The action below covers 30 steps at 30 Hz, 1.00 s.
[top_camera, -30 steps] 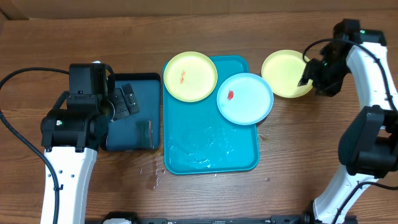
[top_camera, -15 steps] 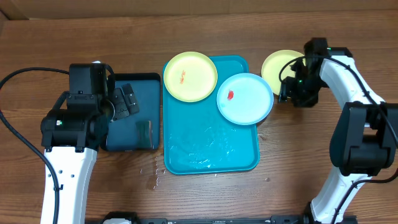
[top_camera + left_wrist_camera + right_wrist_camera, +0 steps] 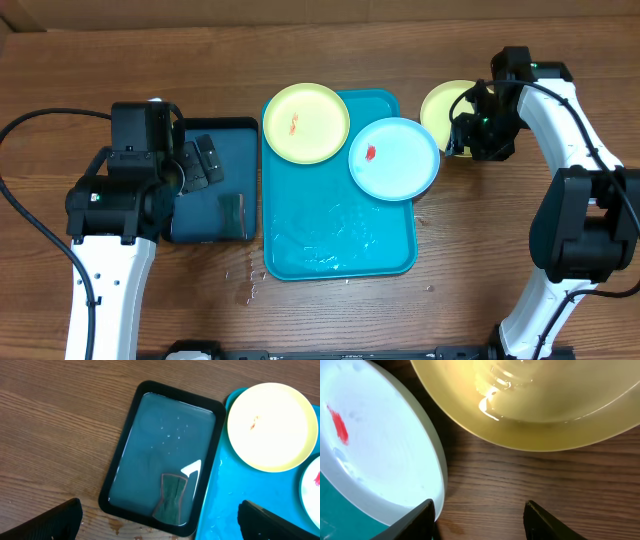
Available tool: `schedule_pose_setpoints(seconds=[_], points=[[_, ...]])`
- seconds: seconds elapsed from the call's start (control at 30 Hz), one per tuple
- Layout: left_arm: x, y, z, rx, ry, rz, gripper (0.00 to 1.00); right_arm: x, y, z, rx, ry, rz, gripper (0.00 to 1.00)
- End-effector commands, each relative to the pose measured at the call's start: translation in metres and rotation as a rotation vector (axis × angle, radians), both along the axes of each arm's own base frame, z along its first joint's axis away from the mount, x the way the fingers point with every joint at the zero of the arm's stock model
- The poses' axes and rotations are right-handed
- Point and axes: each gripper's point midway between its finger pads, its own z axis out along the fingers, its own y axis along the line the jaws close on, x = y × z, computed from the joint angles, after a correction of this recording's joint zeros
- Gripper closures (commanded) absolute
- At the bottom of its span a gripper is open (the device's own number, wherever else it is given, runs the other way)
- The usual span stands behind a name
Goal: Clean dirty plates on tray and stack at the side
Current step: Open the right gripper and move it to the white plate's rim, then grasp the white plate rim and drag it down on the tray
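Right gripper point(image 3: 480, 520), half-open and empty, hung beside the blue plate point(image 3: 380, 445); a careless drop could have shoved it. Left gripper point(image 3: 160, 522) gaped wide.

Light blue plate point(image 3: 385, 460) with a red smear point(image 3: 339, 426), pale yellow plate point(image 3: 545, 405) just up-right of it, wooden table point(image 3: 520, 480) beside it, teal tray point(image 3: 326, 522) under its lower-left edge, dark jaws parted below it, empty.

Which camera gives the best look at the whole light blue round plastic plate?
The overhead view: the light blue round plastic plate shows whole, with its red smear. The right wrist view shows only part of it, close up. The left wrist view catches just a sliver at the frame's right edge.
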Motion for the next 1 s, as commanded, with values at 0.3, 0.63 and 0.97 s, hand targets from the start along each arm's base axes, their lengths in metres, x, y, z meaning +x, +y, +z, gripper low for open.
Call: schedule_pose_setpoints(seconds=[0.3,0.63,0.97], points=[[0.0,0.005,0.009,0.015,-0.026,0.017,0.0,-0.001,0.018,-0.02,0.021,-0.034,0.064,0.42],[0.0,0.005,0.009,0.015,-0.026,0.017,0.0,-0.003,0.027,-0.028,0.026,-0.035,0.08,0.5],[0.0,0.005,0.009,0.015,-0.026,0.017,0.0,-0.006,0.045,-0.029,0.027,-0.038,0.127,0.55]])
